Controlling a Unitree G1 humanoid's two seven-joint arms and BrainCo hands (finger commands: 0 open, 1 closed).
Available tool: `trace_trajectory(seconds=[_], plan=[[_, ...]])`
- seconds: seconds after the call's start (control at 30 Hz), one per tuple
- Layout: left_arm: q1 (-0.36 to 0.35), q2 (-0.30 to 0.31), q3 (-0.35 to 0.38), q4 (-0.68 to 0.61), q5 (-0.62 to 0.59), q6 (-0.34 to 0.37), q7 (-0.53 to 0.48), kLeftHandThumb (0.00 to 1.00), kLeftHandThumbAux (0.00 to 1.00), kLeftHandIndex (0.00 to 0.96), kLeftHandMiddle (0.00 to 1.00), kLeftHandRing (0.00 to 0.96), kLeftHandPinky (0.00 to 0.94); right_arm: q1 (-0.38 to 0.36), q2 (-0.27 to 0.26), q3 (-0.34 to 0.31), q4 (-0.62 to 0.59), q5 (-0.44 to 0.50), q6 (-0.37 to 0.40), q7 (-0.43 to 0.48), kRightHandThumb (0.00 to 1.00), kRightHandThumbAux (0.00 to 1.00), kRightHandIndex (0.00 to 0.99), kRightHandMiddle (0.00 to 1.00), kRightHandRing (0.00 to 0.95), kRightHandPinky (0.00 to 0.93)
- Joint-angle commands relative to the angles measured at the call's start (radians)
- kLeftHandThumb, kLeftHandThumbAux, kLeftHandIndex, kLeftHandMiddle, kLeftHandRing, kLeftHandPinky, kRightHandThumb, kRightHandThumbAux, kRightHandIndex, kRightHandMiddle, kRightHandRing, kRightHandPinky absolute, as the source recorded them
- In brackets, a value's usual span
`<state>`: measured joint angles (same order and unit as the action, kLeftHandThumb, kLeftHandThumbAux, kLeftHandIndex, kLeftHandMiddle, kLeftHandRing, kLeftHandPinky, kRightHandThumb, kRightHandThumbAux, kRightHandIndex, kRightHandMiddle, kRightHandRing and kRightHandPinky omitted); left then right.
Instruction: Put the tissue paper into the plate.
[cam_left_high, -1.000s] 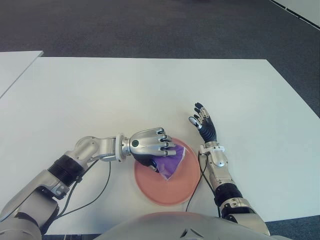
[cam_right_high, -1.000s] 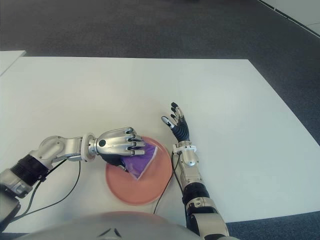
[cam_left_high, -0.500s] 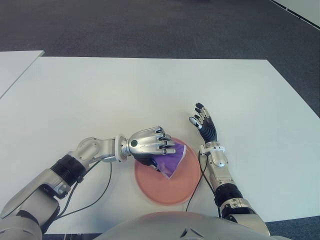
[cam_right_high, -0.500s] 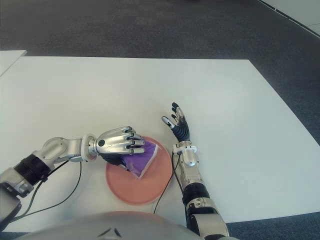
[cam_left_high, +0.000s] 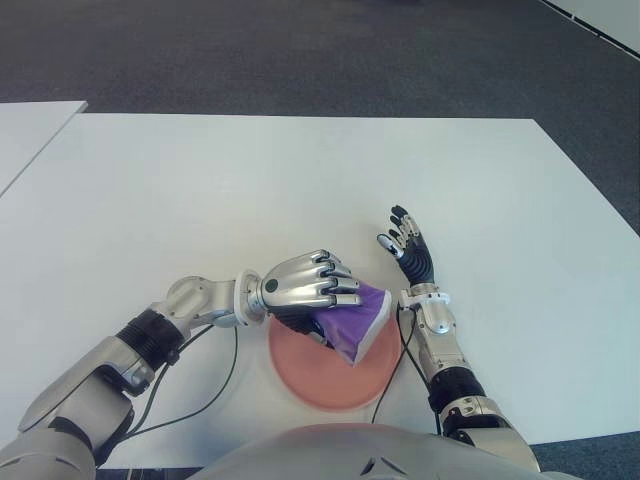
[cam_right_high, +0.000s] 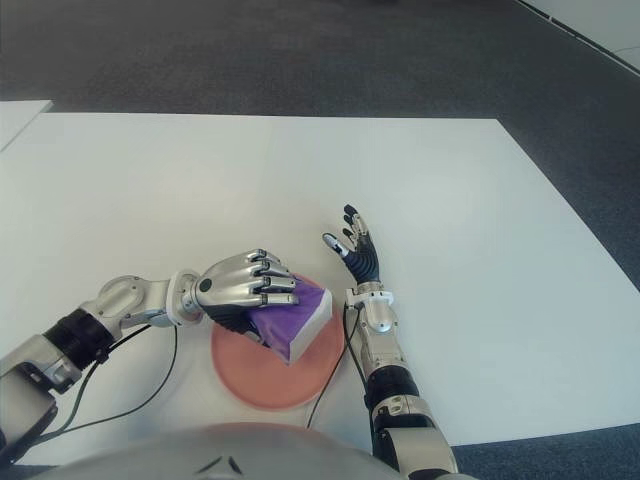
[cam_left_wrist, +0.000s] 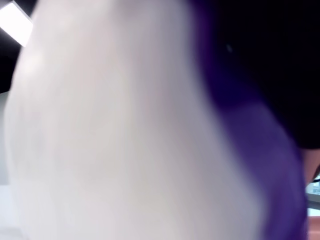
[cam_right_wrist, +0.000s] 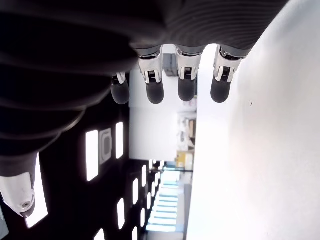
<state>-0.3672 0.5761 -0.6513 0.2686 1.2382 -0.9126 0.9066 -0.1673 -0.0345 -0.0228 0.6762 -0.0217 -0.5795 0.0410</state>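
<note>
The purple-and-white tissue pack (cam_left_high: 358, 318) hangs tilted over the salmon-pink plate (cam_left_high: 310, 383) near the table's front edge. My left hand (cam_left_high: 300, 287) is shut on the pack, its silver fingers curled across the top. Up close in the left wrist view the pack (cam_left_wrist: 150, 130) fills nearly the whole picture. Just right of the plate, my right hand (cam_left_high: 408, 244) stands idle with its fingers (cam_right_wrist: 186, 80) spread and nothing in them.
The plate sits on a wide white table (cam_left_high: 300, 190). A second white table's corner (cam_left_high: 30, 125) shows at the far left, with dark carpet (cam_left_high: 300, 50) beyond. Black cables (cam_left_high: 215, 375) trail from both wrists beside the plate.
My left hand has carried the tissue pack a little to the right and lifted it, so the pack now reaches the plate's right rim. The right hand has not moved.
</note>
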Motion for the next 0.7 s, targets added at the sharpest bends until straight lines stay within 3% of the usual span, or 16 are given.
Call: trace_trajectory(seconds=[0.03,0.2,0.23,0.27,0.33,0.43,0.53,0.7], plan=[[0.0,0.01,-0.008,-0.001,0.045,0.03,0.07,0.736,0.692,0.429,0.588,0.593,0.541,0.062,0.012,-0.001,0.058,0.01,0.039,0.009,0.0,0.542,0.0,0.0,0.0,0.0],[-0.015,0.024,-0.028,0.005,0.113,0.076,0.151,0.691,0.706,0.423,0.531,0.485,0.422,0.061,0.012,0.0,0.057,0.01,0.042,0.009,0.0,0.55,0.0,0.0,0.0,0.0],[-0.021,0.028,-0.035,0.014,0.124,0.081,0.165,0.523,0.664,0.347,0.399,0.35,0.279,0.06,0.011,-0.001,0.058,0.011,0.043,0.009,0.0,0.552,0.0,0.0,0.0,0.0],[-0.029,0.035,-0.044,0.024,0.137,0.084,0.172,0.461,0.65,0.319,0.352,0.301,0.227,0.06,0.011,-0.001,0.058,0.011,0.043,0.008,0.0,0.552,0.0,0.0,0.0,0.0],[-0.039,0.047,-0.057,0.029,0.152,0.094,0.163,0.285,0.602,0.155,0.173,0.123,0.093,0.061,0.011,-0.001,0.058,0.008,0.042,0.006,0.0,0.555,0.0,0.0,0.0,0.0],[-0.041,0.06,-0.067,0.02,0.161,0.114,0.133,0.17,0.544,0.05,0.056,0.04,0.03,0.078,0.014,0.005,0.016,0.001,0.061,-0.004,0.0,0.559,0.0,0.0,0.0,0.0],[-0.033,0.077,-0.064,-0.011,0.156,0.13,0.104,0.117,0.503,0.016,0.018,0.013,0.009,0.142,0.03,0.023,-0.137,-0.006,0.147,-0.02,0.0,0.569,0.0,0.0,0.0,0.0],[-0.032,0.1,-0.071,-0.043,0.157,0.155,0.056,0.086,0.46,0.002,0.002,0.002,0.001,0.136,0.035,0.015,-0.14,0.013,0.189,-0.013,0.0,0.573,0.0,0.0,0.0,0.0]])
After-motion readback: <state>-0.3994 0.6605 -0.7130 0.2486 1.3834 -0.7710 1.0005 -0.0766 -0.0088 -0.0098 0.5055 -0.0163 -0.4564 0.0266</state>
